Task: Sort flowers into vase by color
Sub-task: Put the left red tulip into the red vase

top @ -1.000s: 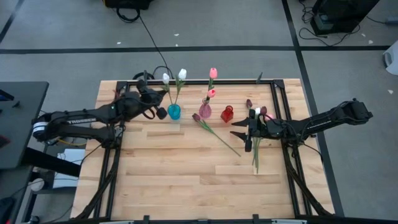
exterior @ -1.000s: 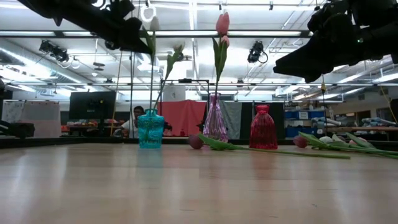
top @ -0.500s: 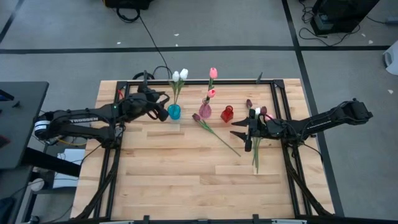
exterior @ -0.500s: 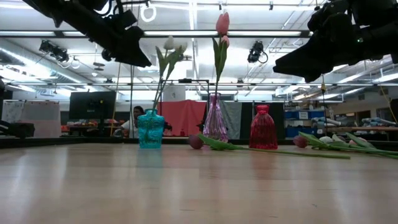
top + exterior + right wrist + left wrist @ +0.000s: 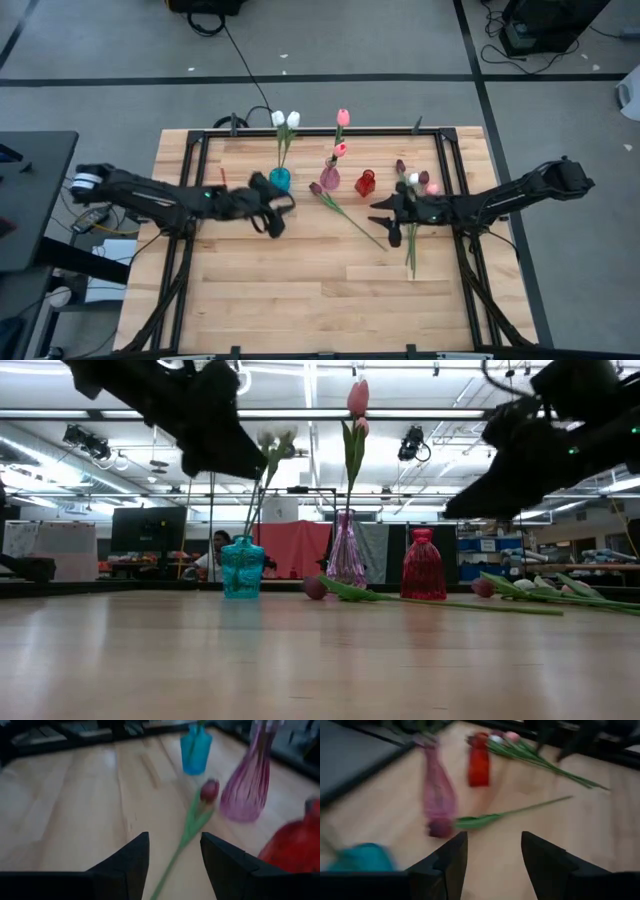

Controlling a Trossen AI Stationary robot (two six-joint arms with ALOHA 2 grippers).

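My left gripper (image 5: 274, 222) hovers open over the bare wood, just near of the blue vase (image 5: 280, 180), which holds two white flowers (image 5: 286, 119) by their stems. The pink vase (image 5: 330, 178) holds two pink flowers (image 5: 343, 117). The red vase (image 5: 365, 183) has no flower in it. A dark red flower (image 5: 345, 212) lies flat on the table between my grippers, its head (image 5: 210, 790) by the pink vase. My right gripper (image 5: 385, 225) hangs open above its stem end. Several more flowers (image 5: 412, 235) lie in a bunch under the right arm.
The three vases stand in a row near the far edge, close together. A black frame (image 5: 320, 131) runs along the table's far, left and right sides. The near half of the wooden table (image 5: 300, 300) is bare wood.
My left gripper has let go of the white flower, which now stands in the blue vase beside the other white one. The gripper has then swung away from the vase toward the near edge and the right, sinking and rolling. My right gripper has sunk a little.
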